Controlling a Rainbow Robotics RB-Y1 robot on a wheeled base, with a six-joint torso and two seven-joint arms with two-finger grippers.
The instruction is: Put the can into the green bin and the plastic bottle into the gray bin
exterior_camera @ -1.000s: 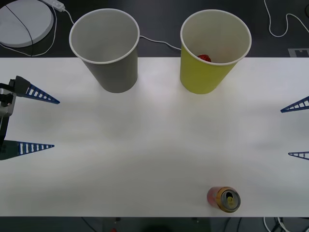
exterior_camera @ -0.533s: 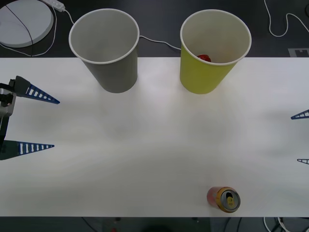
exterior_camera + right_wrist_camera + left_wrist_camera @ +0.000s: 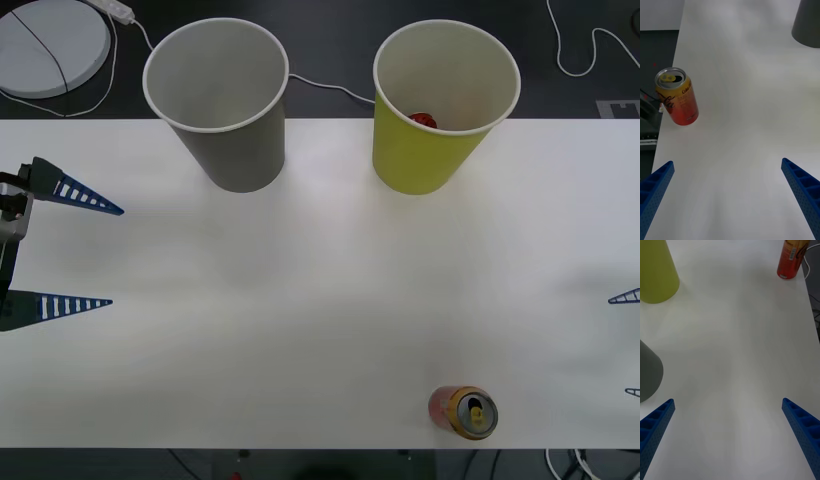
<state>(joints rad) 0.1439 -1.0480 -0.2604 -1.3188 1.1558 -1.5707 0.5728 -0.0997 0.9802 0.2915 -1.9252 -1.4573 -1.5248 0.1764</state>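
My right gripper is spread wide with the can standing ahead toward one finger, so I'd centre on it first, then close squarely.

The left gripper is held wide open at the left edge. The right gripper is spread open at the right edge.

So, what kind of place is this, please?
Probably a lab test bench for sorting: a plain white table with a gray bin, a green bin and one can, cables behind.
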